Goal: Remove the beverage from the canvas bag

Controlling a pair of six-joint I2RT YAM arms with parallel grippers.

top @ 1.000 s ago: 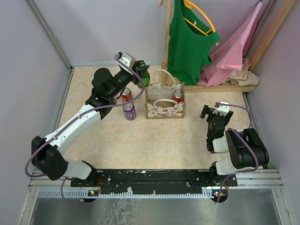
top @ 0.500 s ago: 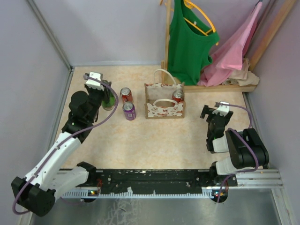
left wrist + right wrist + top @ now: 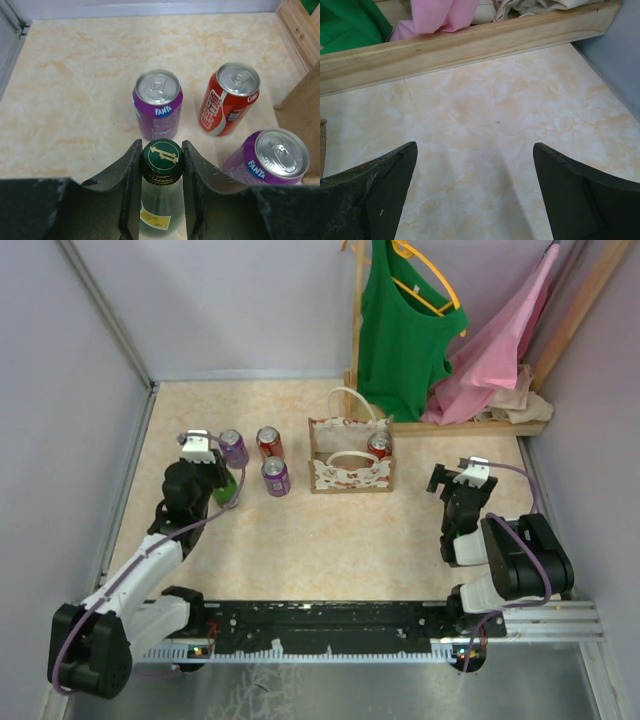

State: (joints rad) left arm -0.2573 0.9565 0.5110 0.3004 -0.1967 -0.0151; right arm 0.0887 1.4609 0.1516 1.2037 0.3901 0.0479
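The canvas bag [image 3: 352, 472], cream with a red floral pattern and white handles, stands at the table's middle back with a red can [image 3: 378, 446] inside. My left gripper [image 3: 218, 480] is shut on the neck of a green glass bottle [image 3: 226, 490], held upright left of the bag. In the left wrist view my left gripper [image 3: 161, 147] clamps the bottle [image 3: 159, 202] just below its green cap. My right gripper [image 3: 455, 478] is open and empty, right of the bag; in the right wrist view it [image 3: 474, 146] shows only bare table between its fingers.
Three cans stand just beyond the bottle: a purple Fanta [image 3: 157, 102], a red Coke [image 3: 230, 97] and another purple Fanta [image 3: 272, 157]. A wooden rack base [image 3: 470, 42] with a green shirt [image 3: 400, 330] and pink cloth [image 3: 500, 350] stands behind the bag.
My left arm has swung the green bottle from beside the bag leftward and toward the near side, lowering it left of the cans. A purple can has come into view. The right arm has not moved.
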